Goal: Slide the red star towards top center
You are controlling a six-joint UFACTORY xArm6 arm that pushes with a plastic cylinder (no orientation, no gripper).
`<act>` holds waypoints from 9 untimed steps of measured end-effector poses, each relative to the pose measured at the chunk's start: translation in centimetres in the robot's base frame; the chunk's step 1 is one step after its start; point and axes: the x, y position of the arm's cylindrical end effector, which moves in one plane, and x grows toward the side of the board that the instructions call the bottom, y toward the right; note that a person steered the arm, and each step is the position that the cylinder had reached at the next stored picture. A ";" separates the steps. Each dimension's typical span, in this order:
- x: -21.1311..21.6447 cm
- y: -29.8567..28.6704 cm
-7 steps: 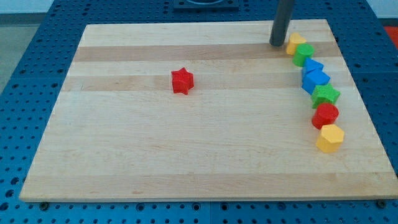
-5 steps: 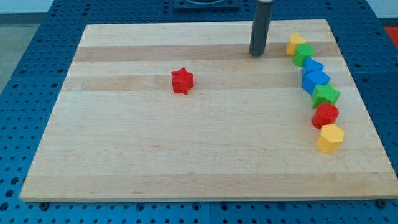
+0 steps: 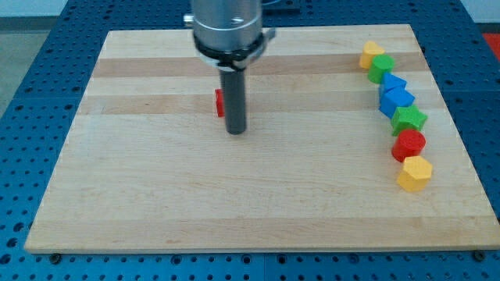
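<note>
The red star (image 3: 219,102) lies on the wooden board (image 3: 156,179), left of centre and in its upper half. My rod covers most of it, so only its left edge shows. My tip (image 3: 235,131) rests on the board just below and slightly right of the star, close to it; I cannot tell whether they touch.
A curved line of blocks runs down the board's right side: a yellow block (image 3: 371,53), a green one (image 3: 382,68), two blue ones (image 3: 396,95), a green star (image 3: 409,119), a red block (image 3: 408,144) and a yellow block (image 3: 414,172).
My tip has swept from the board's top right, beside the yellow and green blocks, down and left to just below the red star. The star has not moved.
</note>
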 end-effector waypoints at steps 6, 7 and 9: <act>-5.7 0.7; -6.6 2.0; -9.5 3.9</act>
